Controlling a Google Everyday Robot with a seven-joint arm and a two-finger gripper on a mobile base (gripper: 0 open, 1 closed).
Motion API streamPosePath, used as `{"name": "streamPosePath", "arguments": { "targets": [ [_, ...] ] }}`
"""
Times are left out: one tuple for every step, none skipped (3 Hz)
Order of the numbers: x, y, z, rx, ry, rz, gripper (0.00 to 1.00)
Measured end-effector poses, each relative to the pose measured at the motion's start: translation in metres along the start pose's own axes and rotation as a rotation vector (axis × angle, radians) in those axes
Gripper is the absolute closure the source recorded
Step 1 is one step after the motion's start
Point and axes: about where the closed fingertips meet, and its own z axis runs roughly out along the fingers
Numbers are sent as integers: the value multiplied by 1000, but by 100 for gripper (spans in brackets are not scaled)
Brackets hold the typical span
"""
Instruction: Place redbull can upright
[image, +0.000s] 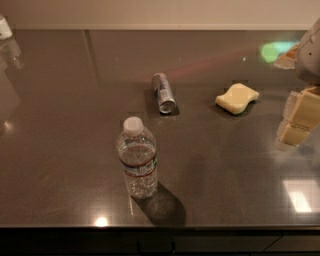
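Observation:
The redbull can (163, 93) lies on its side near the middle of the dark counter (65, 125), its shiny silver top pointing toward the front. My gripper (299, 120) hangs at the far right edge of the view, well to the right of the can and above the counter, partly cut off by the frame. It holds nothing that I can see.
A clear plastic water bottle with a white cap (137, 161) stands upright in front of the can. A pale yellow sponge (237, 98) lies between the can and the gripper. A small white object (4, 27) sits at the back left corner. The counter's front edge runs along the bottom.

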Motion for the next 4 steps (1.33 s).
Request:
{"name": "streamPosePath", "arguments": {
  "targets": [
    [0, 0, 0, 0, 0, 0, 0],
    [-12, -6, 5, -23, 0, -14, 0],
    [-35, -25, 22, -57, 0, 3, 0],
    [-62, -47, 41, -92, 15, 45, 0]
  ]
}}
